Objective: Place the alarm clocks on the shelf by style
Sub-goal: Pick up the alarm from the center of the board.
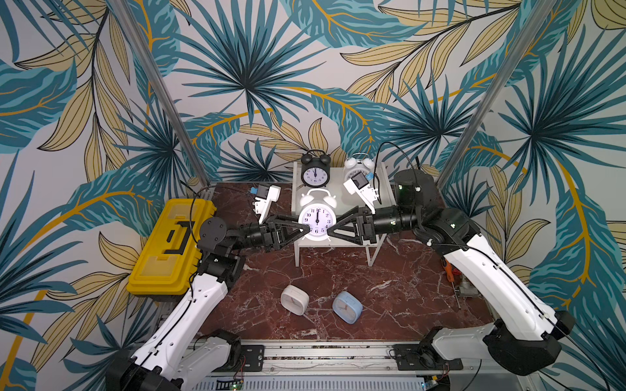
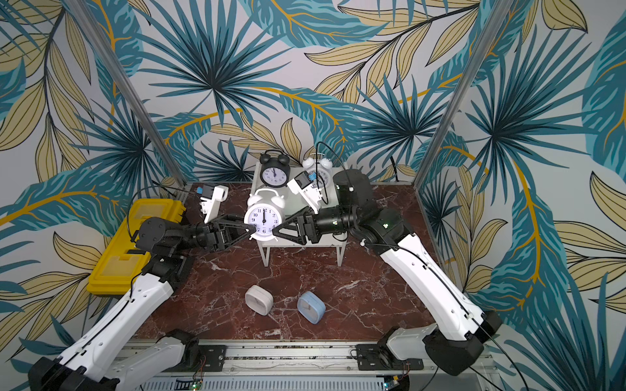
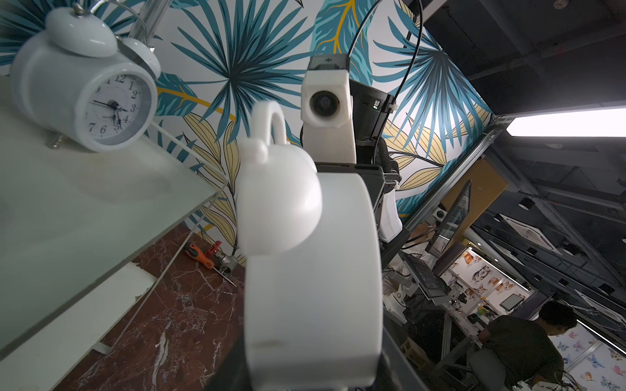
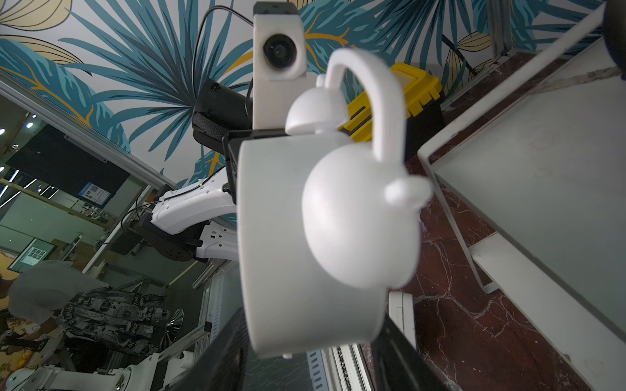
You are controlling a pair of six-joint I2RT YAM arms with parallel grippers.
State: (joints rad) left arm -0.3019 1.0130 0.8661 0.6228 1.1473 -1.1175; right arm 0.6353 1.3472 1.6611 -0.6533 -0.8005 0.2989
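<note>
A white twin-bell alarm clock (image 1: 317,220) (image 2: 263,220) hangs upright in front of the shelf (image 1: 337,203), face toward the top cameras. My left gripper (image 1: 308,231) is shut on it from the left, its fingers (image 3: 227,374) hugging the body (image 3: 311,287). My right gripper (image 1: 328,232) comes in from the right and stands open around the same clock (image 4: 288,254), its fingers (image 4: 221,359) close beside the body. On the shelf's top board stand a black twin-bell clock (image 1: 315,172) and a white one (image 3: 84,94). A white rounded-square clock (image 1: 294,299) and a light blue one (image 1: 347,307) lie on the table.
A yellow toolbox (image 1: 171,247) sits at the table's left edge, beside my left arm. An orange-handled screwdriver and small metal parts (image 1: 449,270) lie by the right edge, behind my right arm. Metal frame posts rise at both back corners.
</note>
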